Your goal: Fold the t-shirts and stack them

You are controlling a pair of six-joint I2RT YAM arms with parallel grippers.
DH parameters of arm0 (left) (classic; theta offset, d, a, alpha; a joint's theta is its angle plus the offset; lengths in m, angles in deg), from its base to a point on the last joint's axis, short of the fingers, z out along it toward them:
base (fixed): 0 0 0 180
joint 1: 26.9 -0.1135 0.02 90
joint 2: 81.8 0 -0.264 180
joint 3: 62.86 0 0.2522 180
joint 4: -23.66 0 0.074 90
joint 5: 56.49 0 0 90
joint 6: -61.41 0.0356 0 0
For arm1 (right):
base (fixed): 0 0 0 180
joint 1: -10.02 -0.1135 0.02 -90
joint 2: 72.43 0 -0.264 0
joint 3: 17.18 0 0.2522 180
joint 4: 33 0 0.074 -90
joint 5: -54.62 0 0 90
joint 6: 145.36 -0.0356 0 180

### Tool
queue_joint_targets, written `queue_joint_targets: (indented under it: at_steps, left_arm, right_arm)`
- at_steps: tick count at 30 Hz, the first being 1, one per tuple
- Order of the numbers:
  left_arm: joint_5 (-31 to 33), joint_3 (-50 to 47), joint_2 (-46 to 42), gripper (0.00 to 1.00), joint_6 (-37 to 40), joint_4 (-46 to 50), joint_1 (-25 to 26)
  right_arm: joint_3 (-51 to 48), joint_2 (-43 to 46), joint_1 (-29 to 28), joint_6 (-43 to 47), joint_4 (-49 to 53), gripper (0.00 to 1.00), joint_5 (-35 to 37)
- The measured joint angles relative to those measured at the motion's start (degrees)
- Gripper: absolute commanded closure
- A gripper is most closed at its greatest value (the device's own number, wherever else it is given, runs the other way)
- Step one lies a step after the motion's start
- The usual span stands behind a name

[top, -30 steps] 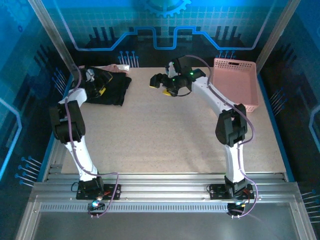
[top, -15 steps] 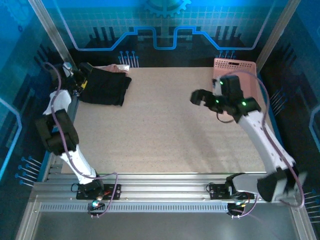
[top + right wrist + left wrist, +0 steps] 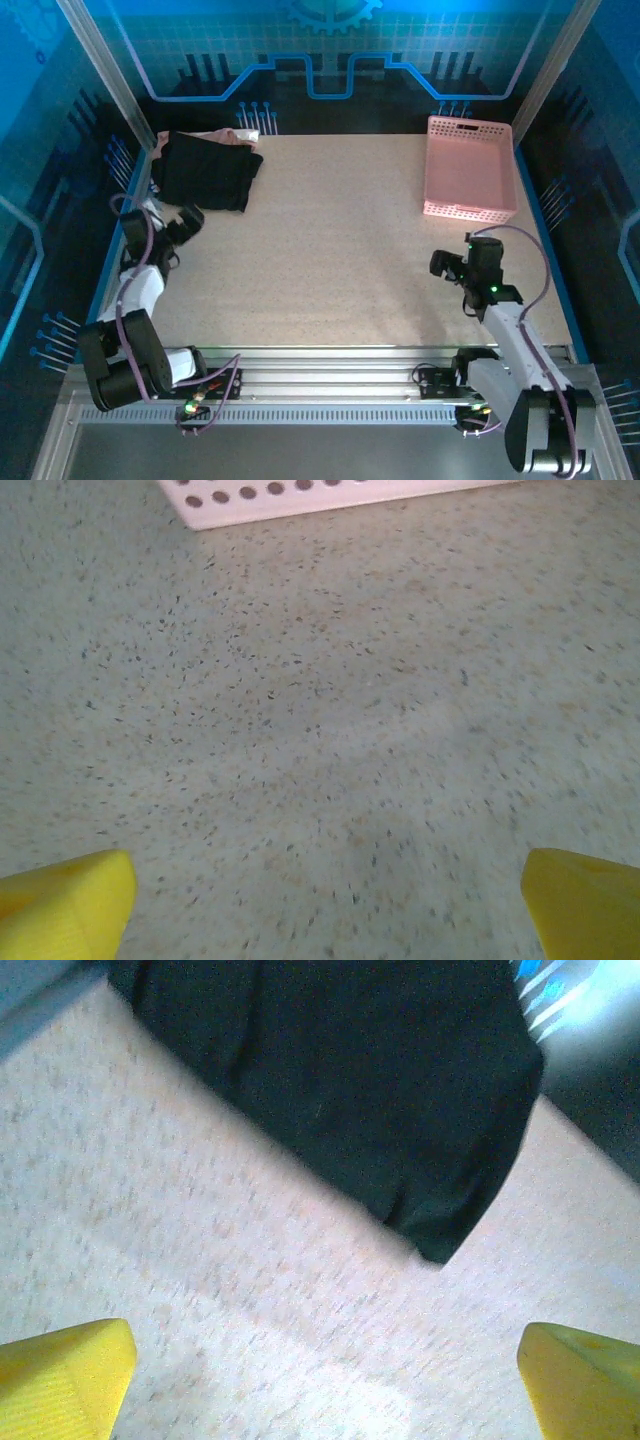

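Beige speckled worktop seen from above, with two robot arms bolted at its near edge. At the far right corner sits a pink mesh basket with nothing in it.

At the far left corner lies the black shirt, a compact, roughly rectangular bundle with fairly straight edges. It lies flat on the worktop. A thin strip of the pink shirt peeks out along its far edge and seems to lie underneath. How neatly the pink shirt is folded cannot be told, as most of it is hidden.

The left tool is low over the worktop by the left edge, just on the near side of the black shirt and apart from it. Its jaws are wide and hold nothing. Its wrist camera shows bare worktop between the yellow fingertips and the shirt's corner ahead.

The right tool is at the near right, well apart from the basket. Its jaws are also wide and hold nothing, over bare worktop.

Judging by this, folding and stacking look done or very nearly done, with both shirts in one pile. No cloth lies loose elsewhere. At most, some tidying may remain.
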Motion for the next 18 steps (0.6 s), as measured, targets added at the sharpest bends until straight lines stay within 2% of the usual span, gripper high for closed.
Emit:
queue_joint_targets:
  at_steps: [5,11,15,18]
  left_arm:
    - [2.2,-8.8,0.7,0.01,5.2,-12.5,4.0]
    - [4.3,-12.7,9.8,0.01,5.2,-32.7,5.8]
    - [5.4,-13.7,11.5,0.01,6.5,-37.6,8.9]
    - [7.4,-13.7,11.5,0.01,8.6,-39.9,11.6]
  right_arm:
    - [-5.2,-7.8,-1.5,4.4,-18.6,0.0,3.0]
    - [-5.4,-19.6,-3.4,8.8,-40.5,0.0,4.1]
    - [-4.3,-28.7,-4.0,10.8,-50.8,0.0,3.6]
    - [-2.4,-33.2,-5.0,12.0,-52.4,0.0,3.7]
